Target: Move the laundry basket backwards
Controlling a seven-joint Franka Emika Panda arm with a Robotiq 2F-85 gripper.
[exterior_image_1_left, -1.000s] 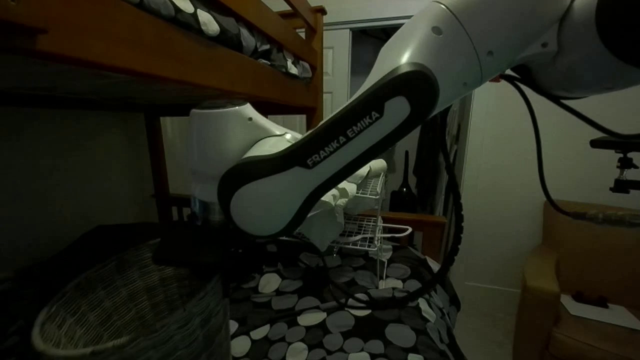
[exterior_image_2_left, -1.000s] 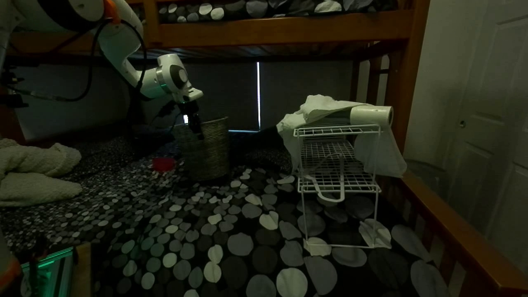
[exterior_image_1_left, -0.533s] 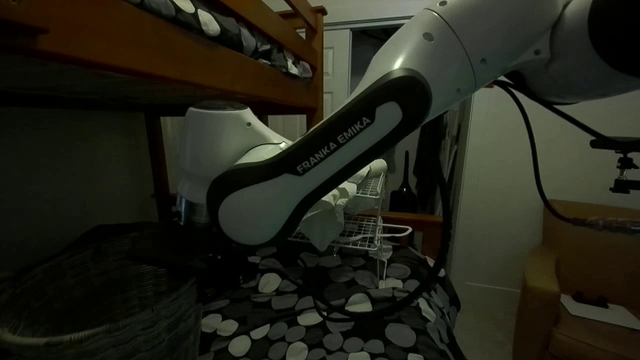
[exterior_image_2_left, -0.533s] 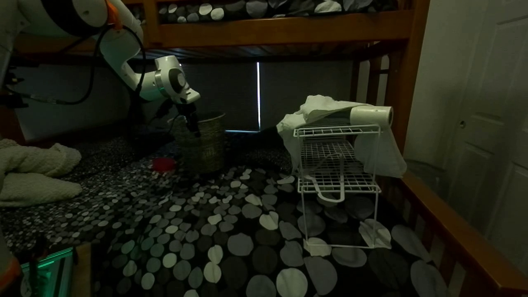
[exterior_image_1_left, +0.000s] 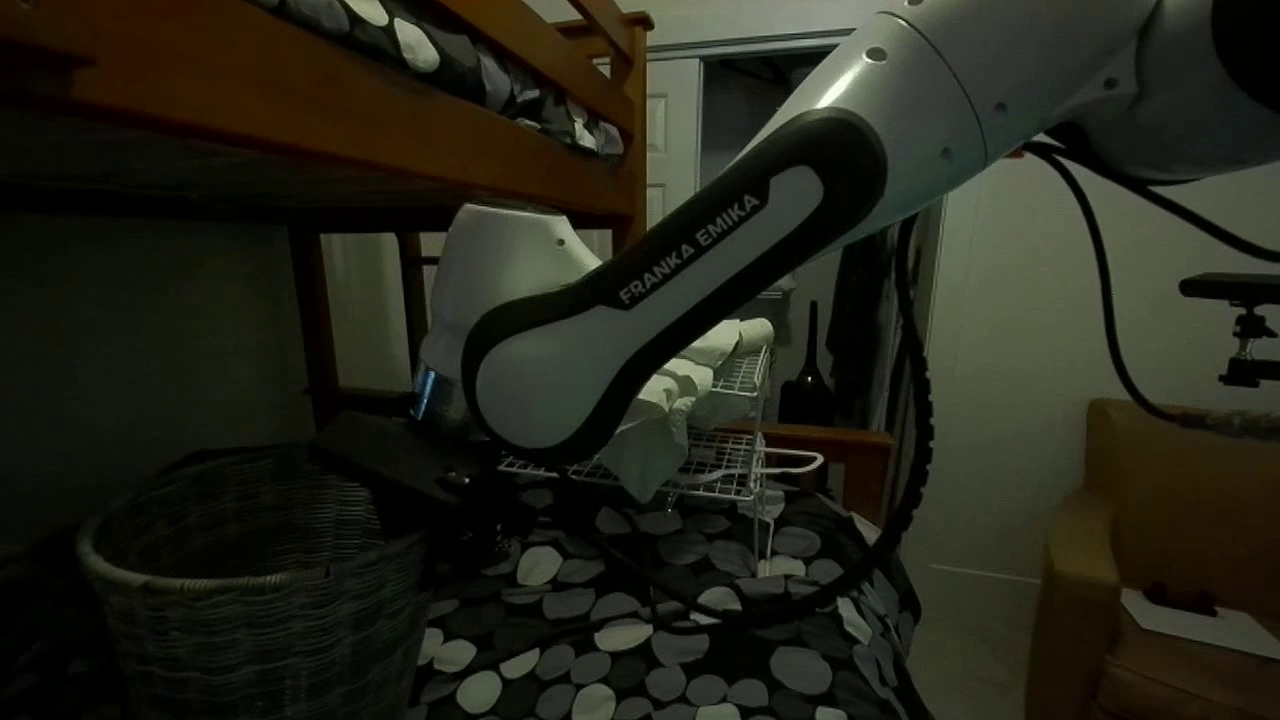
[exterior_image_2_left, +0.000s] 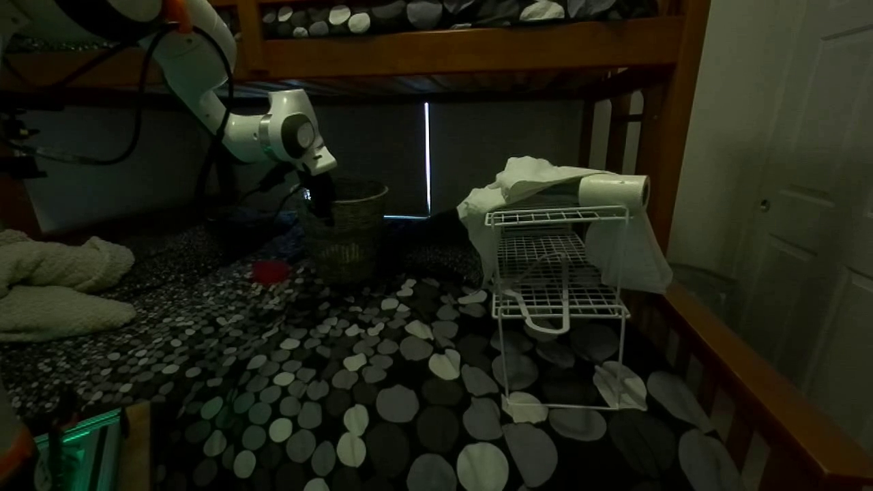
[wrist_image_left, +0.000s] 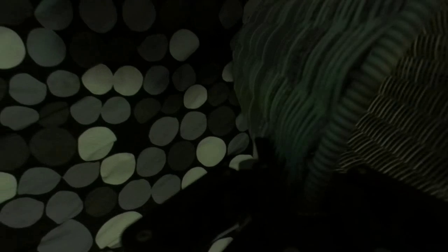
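- Cream fleece blanket [exterior_image_2_left: 61, 293], bunched and folded, lies at the left edge of an exterior view, on a surface [exterior_image_2_left: 395, 402] that is black with grey and pale dots.
- Red object [exterior_image_2_left: 271, 271], too dim to name, sits on the surface near the laundry basket [exterior_image_2_left: 358, 235].
- White robot arm [exterior_image_2_left: 249, 140] comes in from the upper left and bends down to the basket's rim.
- Dark jaws straddle that rim and pinch it; in the wrist view the thick, ribbed edge runs in between them, its last stretch lost in shadow.
- Pale grey-beige wicker, the basket itself is roughly upright, mouth up, toward the back of the surface and just right of the jaws. In an exterior view from nearer by, it fills the lower left corner, cut off below. Whether its base touches the surface is too dark to tell.
- White wire rack [exterior_image_2_left: 590, 300] stands on the surface, well apart from the basket, with white cloth [exterior_image_2_left: 528, 181] draped over its top and a pale roll [exterior_image_2_left: 610, 191] at its right.
- Brown wooden rail [exterior_image_2_left: 771, 390] slants along the surface's right edge.
- Pale panelled door [exterior_image_2_left: 798, 239] fills the far right.
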